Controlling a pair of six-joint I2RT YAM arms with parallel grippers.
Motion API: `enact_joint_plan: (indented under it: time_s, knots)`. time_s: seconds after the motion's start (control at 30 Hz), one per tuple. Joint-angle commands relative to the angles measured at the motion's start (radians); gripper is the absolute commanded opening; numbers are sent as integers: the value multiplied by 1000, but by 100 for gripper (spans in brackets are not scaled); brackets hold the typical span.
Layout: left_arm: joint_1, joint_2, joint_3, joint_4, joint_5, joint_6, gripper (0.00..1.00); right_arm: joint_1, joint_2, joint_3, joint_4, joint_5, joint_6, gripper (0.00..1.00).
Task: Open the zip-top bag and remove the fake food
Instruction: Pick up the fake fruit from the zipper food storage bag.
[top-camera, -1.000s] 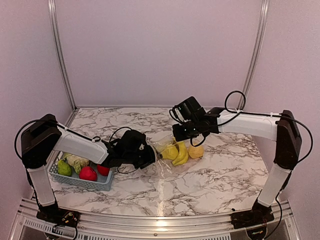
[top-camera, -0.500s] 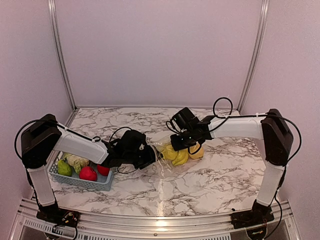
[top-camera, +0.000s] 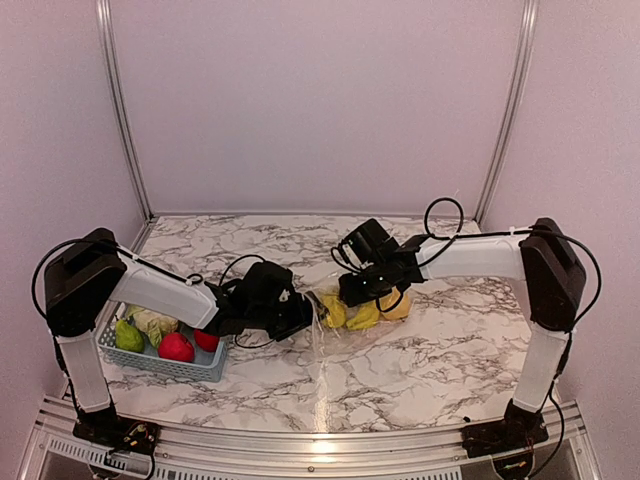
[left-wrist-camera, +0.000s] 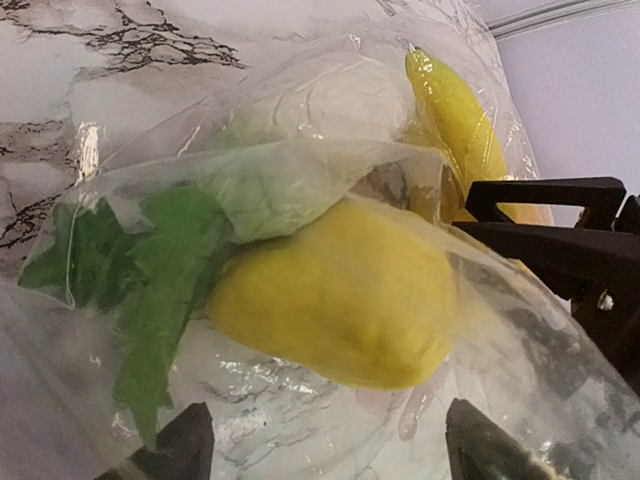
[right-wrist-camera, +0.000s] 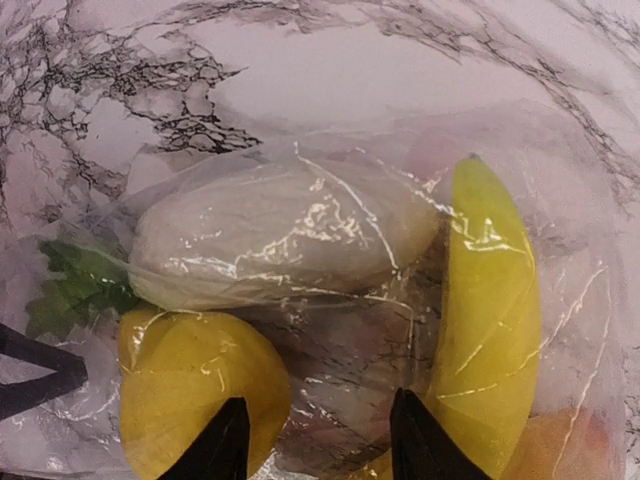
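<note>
We see our left claw (left-wrist-camera: 335, 452) spread wide and our right claw (right-wrist-camera: 320, 445) partly spread, both gripping nothing, at the crinkled zip-top bag (left-wrist-camera: 300, 175) lying mid-table (top-camera: 430, 370), fake food (left-wrist-camera: 330, 300) inside.

A white marble-patterned desk (top-camera: 430, 365) with grey veins carries a light blue lattice plastic basket (top-camera: 190, 369) near its left front edge; plain lilac walls (top-camera: 320, 100) stand behind.
</note>
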Motion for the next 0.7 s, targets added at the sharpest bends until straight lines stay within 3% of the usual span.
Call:
enact_joint_plan:
  time_s: [0.0, 0.33, 0.43, 0.53, 0.67]
  knots:
    - [-5, 23, 6, -2, -10, 24, 85, 5, 17, -16, -6, -25, -20, 51]
    - [-5, 35, 41, -92, -37, 58, 89, 20, 63, 9, -38, -27, -55, 63]
    - [-6, 22, 30, -81, -38, 61, 91, 23, 68, 14, -43, -10, -47, 61]
    - [-5, 13, 28, -92, -68, 68, 91, 22, 63, 24, -40, -13, -49, 47]
    - [-6, 2, 26, -110, -94, 73, 91, 26, 68, 46, -52, -27, -73, 45]
